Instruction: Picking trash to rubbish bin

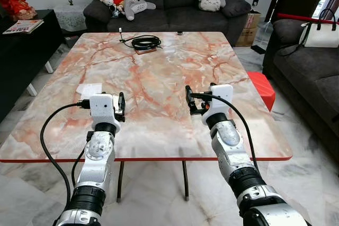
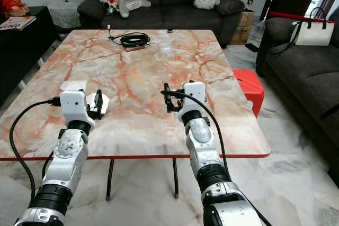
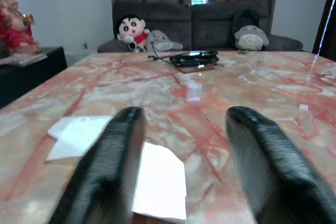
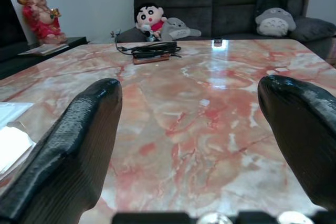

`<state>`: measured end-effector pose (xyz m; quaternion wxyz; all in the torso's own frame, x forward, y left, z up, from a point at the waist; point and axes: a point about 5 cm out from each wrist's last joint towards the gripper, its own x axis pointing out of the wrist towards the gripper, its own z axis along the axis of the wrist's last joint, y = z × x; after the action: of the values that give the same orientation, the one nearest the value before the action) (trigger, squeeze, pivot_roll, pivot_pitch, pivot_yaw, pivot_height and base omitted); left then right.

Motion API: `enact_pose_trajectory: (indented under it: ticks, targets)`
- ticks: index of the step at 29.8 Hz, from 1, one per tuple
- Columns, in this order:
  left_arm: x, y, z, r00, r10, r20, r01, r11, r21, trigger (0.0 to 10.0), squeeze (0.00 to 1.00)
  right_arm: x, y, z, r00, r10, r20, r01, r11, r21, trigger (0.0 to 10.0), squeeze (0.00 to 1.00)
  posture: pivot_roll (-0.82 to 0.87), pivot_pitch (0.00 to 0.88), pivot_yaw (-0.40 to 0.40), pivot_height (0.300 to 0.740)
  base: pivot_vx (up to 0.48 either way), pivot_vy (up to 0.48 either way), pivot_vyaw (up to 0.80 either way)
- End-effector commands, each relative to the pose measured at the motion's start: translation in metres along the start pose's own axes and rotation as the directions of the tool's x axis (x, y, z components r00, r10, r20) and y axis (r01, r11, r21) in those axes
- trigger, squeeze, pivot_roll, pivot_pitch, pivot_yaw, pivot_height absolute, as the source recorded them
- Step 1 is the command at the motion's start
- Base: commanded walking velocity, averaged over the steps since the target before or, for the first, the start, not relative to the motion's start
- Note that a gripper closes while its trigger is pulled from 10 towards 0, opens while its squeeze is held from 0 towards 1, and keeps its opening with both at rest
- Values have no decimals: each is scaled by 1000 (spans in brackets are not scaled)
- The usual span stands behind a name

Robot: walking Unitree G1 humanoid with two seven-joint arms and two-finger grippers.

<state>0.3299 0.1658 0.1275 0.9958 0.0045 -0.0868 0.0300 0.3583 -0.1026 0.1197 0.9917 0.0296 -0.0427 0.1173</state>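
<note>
Left eye: both arms up over the near edge of the worktop (image 1: 159, 78). Left gripper (image 1: 121, 107) sits just right of two white paper scraps (image 1: 89, 89); that's the trash. Right gripper (image 1: 189, 100) is over bare marble, well apart from the paper. A coiled cable (image 1: 145, 42) lies at the far end of the worktop, clear of both arms. A red tub (image 1: 261, 88) stands on the floor beside the worktop's right edge. I take it for the bin but can't confirm from here.

Right eye: same layout. The paper (image 2: 100, 100) shows right at the left gripper's tip, partly hidden by the wrist housing. I can't tell whether they touch.

Left wrist: left jaws released, wide apart. One scrap (image 3: 160, 181) lies flat under and between the fingers (image 3: 110, 161); the second scrap (image 3: 79, 134) is just beyond it, toward the sofa (image 3: 194, 22).

Right wrist: right jaws released too, nothing between them, only bare marble ahead. Paper edge (image 4: 10, 142) is visible off past one finger.

Risks as I see them:
- Paper is thin and flat on polished stone. Closing on it will likely just skid the sheet away or pinch air; it needs an edge lifted or a scrape towards the worktop's near edge.
- The two scraps nearly overlap, so one grab may drag the other off the edge.
- If the red tub is the bin, it's on the right side, so the left arm has a long carry across and a loose pinch could drop the sheet.
</note>
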Motion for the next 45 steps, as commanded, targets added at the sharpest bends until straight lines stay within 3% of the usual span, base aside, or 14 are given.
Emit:
enact_pose_trajectory:
  ticks: [1,14,15,17,24,35,45]
  targets:
    - [-3,4,-7,999,30,-41,-32,999,-42,10000,1000,1,0,1,1000,3,-6,-3,1000,1,10000,0,-15,0,-13,740,0,0,0]
    - [-2,4,-15,990,42,-138,-73,971,-227,10000,1000,1,1,0,1000,10,-11,-10,1000,2,10000,0,-12,0,-12,740,0,0,0]
    - [-2,2,-17,986,22,-164,-67,959,-274,10000,0,1,2,0,1000,12,-12,-12,1000,1,10000,0,-13,0,-12,740,0,0,0]
    - [-2,-2,-21,979,-2,-203,-68,939,-336,10000,0,1,2,-1,1000,14,-13,-14,1000,1,10000,0,-13,0,-12,740,0,0,0]
    - [-6,-3,-29,956,11,-293,-145,886,-441,10000,0,1,2,-1,1000,16,-14,-16,1000,0,10000,0,-12,0,-14,740,0,0,0]
    - [-14,-8,-28,949,-1,-316,-152,876,-457,10000,0,0,2,-1,1000,19,-14,-19,1000,2,10000,0,-13,0,-12,740,0,0,0]
    - [-5,7,-30,926,66,-373,-249,849,-467,10000,0,0,1,-1,1000,21,-14,-21,1000,-1,10000,0,-15,2,-16,740,0,0,0]
